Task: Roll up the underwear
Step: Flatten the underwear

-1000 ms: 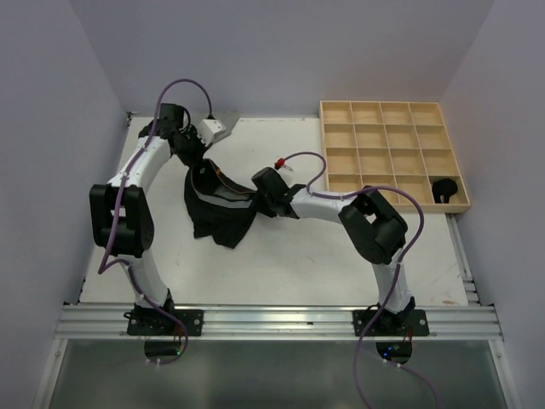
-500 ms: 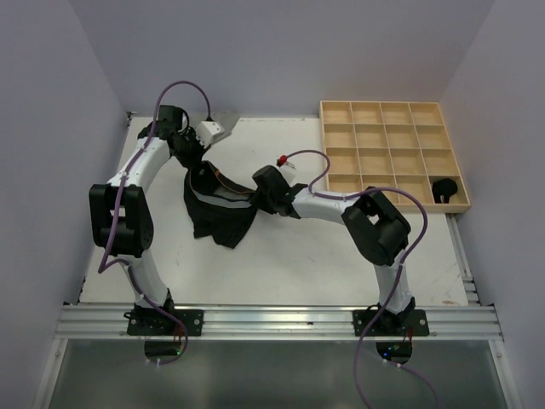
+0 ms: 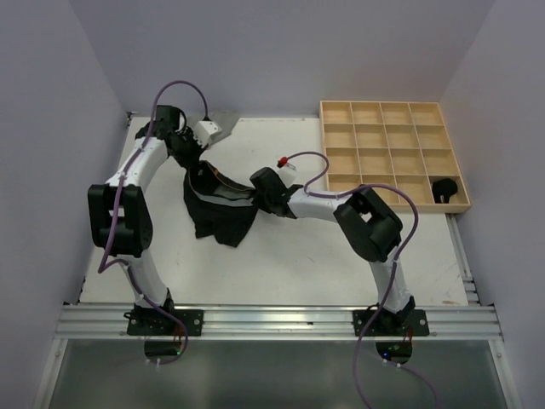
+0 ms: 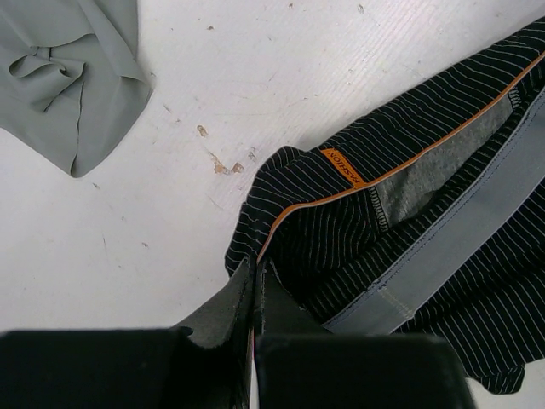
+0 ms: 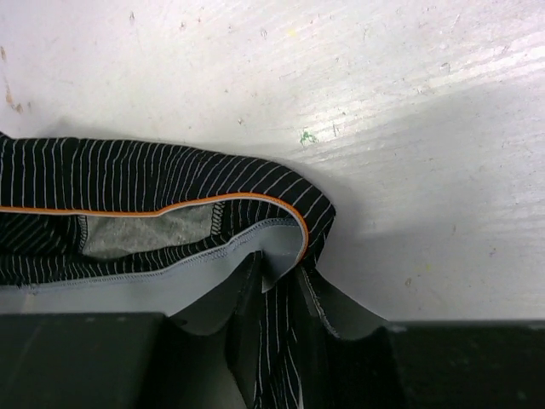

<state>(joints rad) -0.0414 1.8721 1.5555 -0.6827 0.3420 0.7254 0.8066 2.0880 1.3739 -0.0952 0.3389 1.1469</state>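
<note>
You're stretching the striped underwear (image 3: 217,213) out left of the table's (image 3: 298,264) middle. The left gripper (image 4: 255,273) is clamped on one end of the waistband (image 4: 443,230) and the right gripper (image 5: 279,273) pinches the other. Next, lay it flat.

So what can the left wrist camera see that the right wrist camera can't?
Only the left wrist view shows the plain grey underwear lying crumpled, the orange label, and the left gripper pinching the striped underwear. Only the right wrist view shows the right gripper, with a corner of the waistband between its fingers. Both show the striped underwear, with its orange trim and grey waistband, and the white table.
</note>
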